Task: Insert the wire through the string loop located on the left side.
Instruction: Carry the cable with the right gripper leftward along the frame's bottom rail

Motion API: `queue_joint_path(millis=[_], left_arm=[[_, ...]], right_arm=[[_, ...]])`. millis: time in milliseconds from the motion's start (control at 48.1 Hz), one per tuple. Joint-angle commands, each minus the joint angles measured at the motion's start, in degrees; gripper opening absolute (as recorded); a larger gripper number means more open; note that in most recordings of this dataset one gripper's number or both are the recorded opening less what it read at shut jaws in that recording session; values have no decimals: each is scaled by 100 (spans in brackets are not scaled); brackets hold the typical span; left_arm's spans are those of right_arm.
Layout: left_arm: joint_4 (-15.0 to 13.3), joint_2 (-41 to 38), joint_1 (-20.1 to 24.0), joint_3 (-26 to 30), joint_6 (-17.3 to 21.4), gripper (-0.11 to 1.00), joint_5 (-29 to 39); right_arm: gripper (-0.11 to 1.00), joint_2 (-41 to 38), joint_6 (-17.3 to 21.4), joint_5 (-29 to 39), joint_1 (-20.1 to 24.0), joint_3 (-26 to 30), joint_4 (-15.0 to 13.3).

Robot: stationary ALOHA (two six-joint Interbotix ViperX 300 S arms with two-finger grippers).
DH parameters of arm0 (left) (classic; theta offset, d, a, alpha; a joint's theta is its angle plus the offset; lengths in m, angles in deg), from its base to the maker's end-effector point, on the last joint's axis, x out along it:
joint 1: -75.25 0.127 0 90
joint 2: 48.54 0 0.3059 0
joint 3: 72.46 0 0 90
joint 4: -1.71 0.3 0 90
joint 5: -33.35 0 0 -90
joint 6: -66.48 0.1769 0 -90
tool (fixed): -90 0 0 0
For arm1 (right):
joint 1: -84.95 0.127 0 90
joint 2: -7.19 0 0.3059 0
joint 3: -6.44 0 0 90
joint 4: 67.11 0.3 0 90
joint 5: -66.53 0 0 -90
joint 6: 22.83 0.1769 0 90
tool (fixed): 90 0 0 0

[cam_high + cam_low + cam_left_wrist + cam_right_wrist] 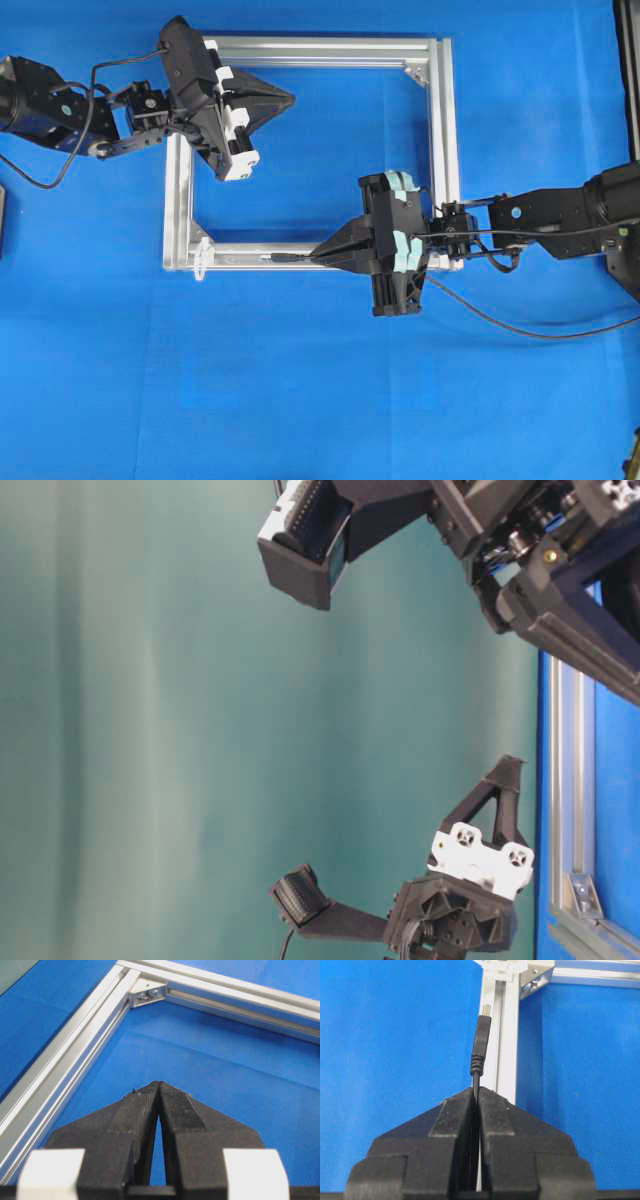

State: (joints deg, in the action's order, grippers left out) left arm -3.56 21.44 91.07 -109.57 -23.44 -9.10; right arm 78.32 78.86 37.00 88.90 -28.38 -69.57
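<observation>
The wire (520,328) is a thin black cable, and its plug (285,257) with a silvery tip points left along the frame's near rail. My right gripper (316,256) is shut on the wire just behind the plug (481,1040); in the right wrist view the cable runs between the tips of that gripper (476,1091). The string loop (203,256) is a small whitish loop at the frame's near left corner, a short way ahead of the plug, and it shows as the string loop (502,966) at the top edge. My left gripper (290,98) is shut and empty above the frame's far left part, seen also as the left gripper (159,1083).
A square silver aluminium frame (445,120) lies flat on the blue cloth, with a corner bracket (147,991) ahead of the left gripper. The frame's near rail (502,1035) runs right beside the plug. The wire's slack trails off to the right over the cloth.
</observation>
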Motion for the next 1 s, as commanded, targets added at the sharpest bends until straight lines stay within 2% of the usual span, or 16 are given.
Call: queue_joint_path(millis=[0,457,977], left_arm=[[18,193,0,44,-9,0,-35],[9,202,0,35,-9,0,-35],[18,202,0,44,-18,0,-35]], right_arm=[[-1,88,-9,-44,26,167,0],[-1,-536,-44,79,26,1037,-9],[-1,-861,-70,105,0,1415,0]])
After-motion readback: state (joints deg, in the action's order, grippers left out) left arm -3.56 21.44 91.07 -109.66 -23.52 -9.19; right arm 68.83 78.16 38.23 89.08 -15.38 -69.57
